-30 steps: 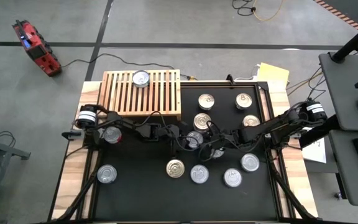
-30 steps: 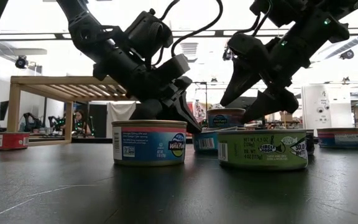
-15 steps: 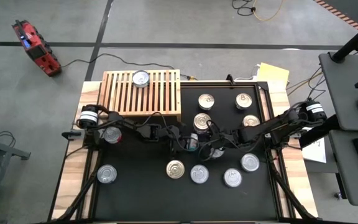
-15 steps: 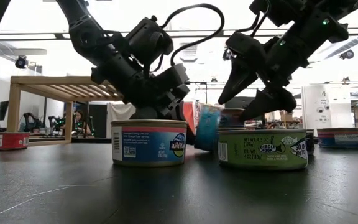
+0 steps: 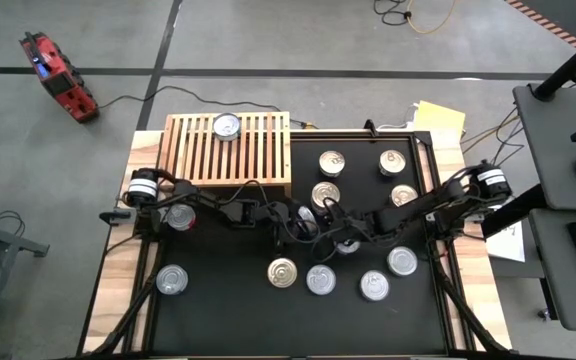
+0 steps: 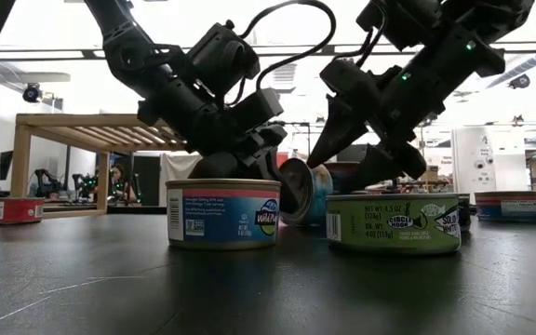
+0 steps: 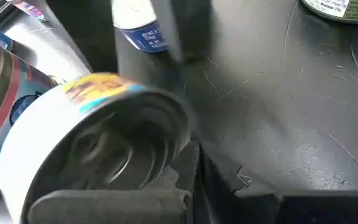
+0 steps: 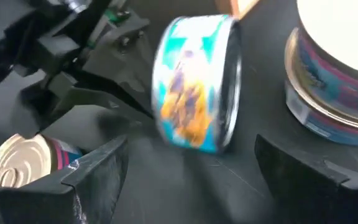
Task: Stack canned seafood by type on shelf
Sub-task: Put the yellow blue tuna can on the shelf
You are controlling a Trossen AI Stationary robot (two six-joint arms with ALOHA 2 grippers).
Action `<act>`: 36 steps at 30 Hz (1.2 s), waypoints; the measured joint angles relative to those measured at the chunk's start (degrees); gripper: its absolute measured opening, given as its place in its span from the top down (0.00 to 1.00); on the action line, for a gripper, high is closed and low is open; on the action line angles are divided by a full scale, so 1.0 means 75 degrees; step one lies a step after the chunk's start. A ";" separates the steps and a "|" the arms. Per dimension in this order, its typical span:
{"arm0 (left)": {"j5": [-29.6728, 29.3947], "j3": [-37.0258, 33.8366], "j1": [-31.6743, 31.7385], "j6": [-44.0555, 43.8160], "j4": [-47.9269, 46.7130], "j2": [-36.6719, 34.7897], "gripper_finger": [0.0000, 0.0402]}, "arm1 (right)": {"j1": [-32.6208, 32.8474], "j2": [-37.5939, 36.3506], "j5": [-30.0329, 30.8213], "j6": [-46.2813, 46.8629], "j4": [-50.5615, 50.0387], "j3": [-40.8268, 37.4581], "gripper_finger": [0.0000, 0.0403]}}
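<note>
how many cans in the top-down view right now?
13 cans: one on the shelf at; four back right; four front; two left; two centre, one tipped. More may hide under the arms.
</note>
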 joint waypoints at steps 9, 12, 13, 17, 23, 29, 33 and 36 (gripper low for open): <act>0.0000 0.0003 0.0000 0.0009 0.0064 0.0003 1.00 | -0.0176 0.0303 0.0058 -0.0686 -0.0007 0.0175 0.18; 0.0000 0.0003 0.0000 0.0014 0.0063 0.0003 1.00 | -0.0215 0.0449 0.0078 -0.0838 0.0094 0.0188 0.17; -0.0003 0.0003 0.0000 0.0015 0.0062 0.0003 1.00 | -0.0216 0.0498 0.0088 -0.0950 0.0126 0.0189 0.17; -0.0015 0.0003 0.0000 0.0011 -0.0060 0.0003 1.00 | -0.0213 0.0659 0.0231 -0.1352 0.0542 0.0186 0.16; -0.0044 0.0003 -0.0017 -0.0157 -0.0348 -0.0105 1.00 | -0.0213 0.0679 0.0514 -0.1739 0.0645 0.0186 0.19; -0.0079 0.0000 -0.0015 -0.0184 -0.0617 -0.0126 1.00 | -0.0213 0.0679 0.0808 -0.1985 0.0706 0.0186 0.18; -0.0082 0.0000 -0.0015 -0.0184 -0.0765 -0.0140 1.00 | -0.0213 0.0679 0.0887 -0.2004 0.0847 0.0186 0.17; -0.0082 0.0000 -0.0015 -0.0184 -0.0761 -0.0146 1.00 | -0.0213 0.0679 0.0889 -0.2004 0.0866 0.0186 0.18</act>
